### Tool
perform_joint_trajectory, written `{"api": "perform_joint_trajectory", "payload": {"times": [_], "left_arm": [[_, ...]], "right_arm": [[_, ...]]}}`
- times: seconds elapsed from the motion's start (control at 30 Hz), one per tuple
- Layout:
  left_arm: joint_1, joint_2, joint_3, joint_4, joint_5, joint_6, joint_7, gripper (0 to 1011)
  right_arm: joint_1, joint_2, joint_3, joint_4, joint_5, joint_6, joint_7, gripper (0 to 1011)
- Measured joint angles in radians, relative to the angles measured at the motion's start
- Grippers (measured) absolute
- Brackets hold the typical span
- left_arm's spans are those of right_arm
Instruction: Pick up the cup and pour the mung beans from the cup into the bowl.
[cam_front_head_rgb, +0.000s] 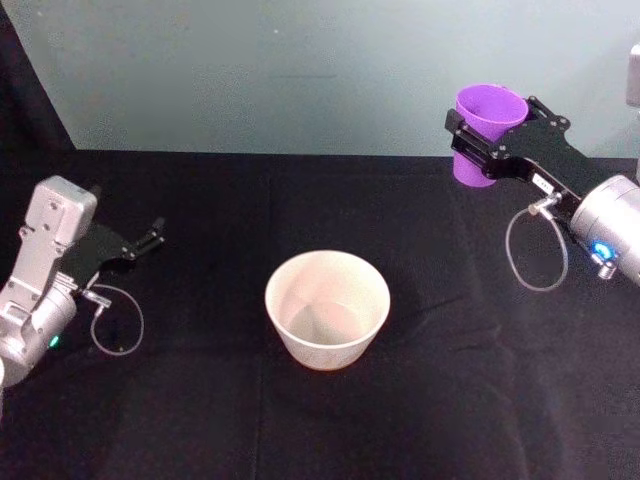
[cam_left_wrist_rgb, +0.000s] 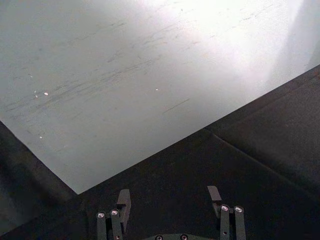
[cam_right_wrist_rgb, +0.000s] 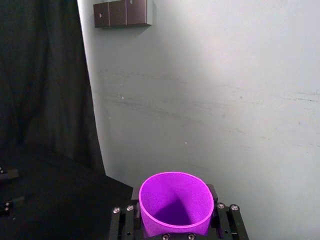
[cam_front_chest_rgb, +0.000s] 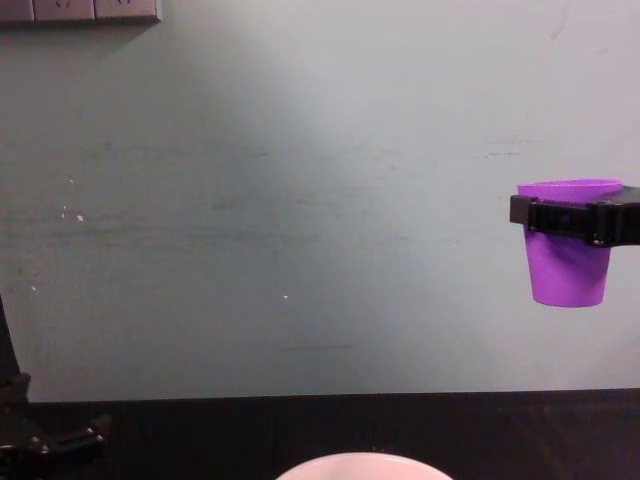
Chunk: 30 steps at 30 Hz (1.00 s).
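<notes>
Right gripper (cam_front_head_rgb: 478, 140) clamped round upright cup (cam_front_head_rgb: 490, 108) just below its rim, aloft, right of bowl (cam_front_head_rgb: 300, 340); light, stiff, smooth plastic probably slips easily. Left gripper (cam_front_head_rgb: 150, 238) parked left, fingers apart, empty

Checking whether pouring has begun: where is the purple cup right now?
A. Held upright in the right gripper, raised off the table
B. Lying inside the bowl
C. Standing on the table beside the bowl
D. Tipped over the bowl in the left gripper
A: the cup sits upright, clamped in the right gripper, well above the table and off to the side of the bowl, not over it.
</notes>
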<state>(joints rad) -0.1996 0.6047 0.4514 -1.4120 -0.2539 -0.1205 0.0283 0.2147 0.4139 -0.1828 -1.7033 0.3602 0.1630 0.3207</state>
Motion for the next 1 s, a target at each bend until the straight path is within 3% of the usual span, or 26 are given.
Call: {"api": "perform_joint_trajectory", "payload": {"times": [0.43,0.7,1.0], "left_arm": [[0.000,0.000,0.000,0.000,0.000,0.000,0.000,1000],[0.000,0.000,0.000,0.000,0.000,0.000,0.000,1000],[0.000,0.000,0.000,0.000,0.000,0.000,0.000,1000]], "right_arm": [[0.018,0.004,-0.019,0.018,-0.028,-0.012,-0.019,749],[0.050,-0.022,-0.032,0.066,-0.019,-0.002,-0.020,749],[0.072,-0.007,-0.085,0.097,-0.061,-0.031,0.012,750]]}}
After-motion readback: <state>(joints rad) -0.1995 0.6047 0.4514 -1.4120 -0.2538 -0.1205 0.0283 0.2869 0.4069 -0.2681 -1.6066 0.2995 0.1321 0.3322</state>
